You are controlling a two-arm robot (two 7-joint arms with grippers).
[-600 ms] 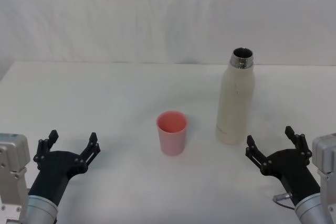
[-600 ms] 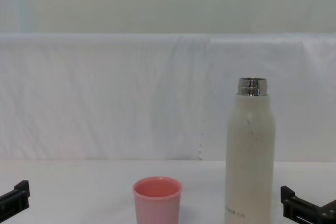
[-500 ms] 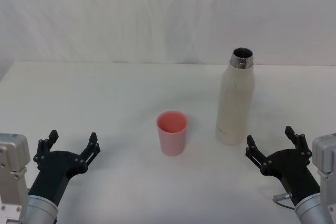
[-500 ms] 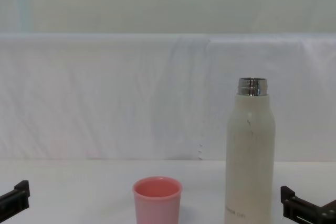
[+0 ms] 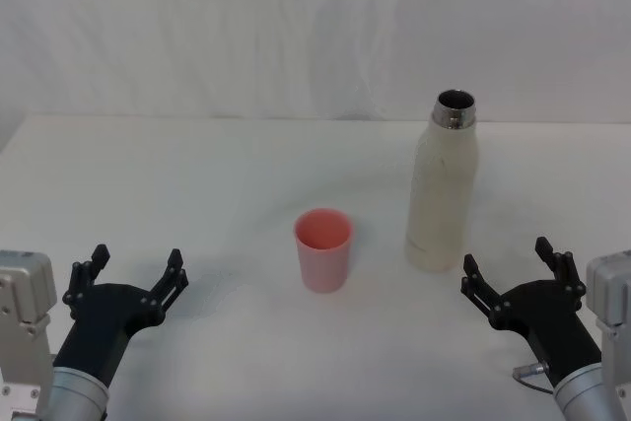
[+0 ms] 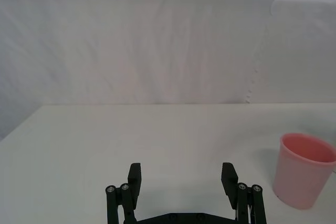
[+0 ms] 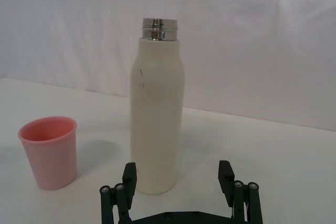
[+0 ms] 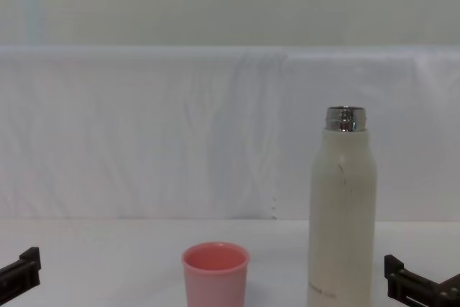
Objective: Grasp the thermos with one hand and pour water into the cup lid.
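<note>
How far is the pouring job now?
Done: the thermos stands upright with its neck open, and the pink cup lid stands upright to its left. In hand: nothing; the right gripper is open just before the thermos, and the left gripper is open, parked. Left: grasping, then pouring.

Lighting: even, bright, diffuse; white table [image 5: 197, 175] and backdrop near washed out (little contrast between them). Shadows: faint and soft beside the cup lid [image 7: 48, 151] and thermos [image 7: 156, 108]. Steel neck shows small glints; focus slightly soft throughout.
</note>
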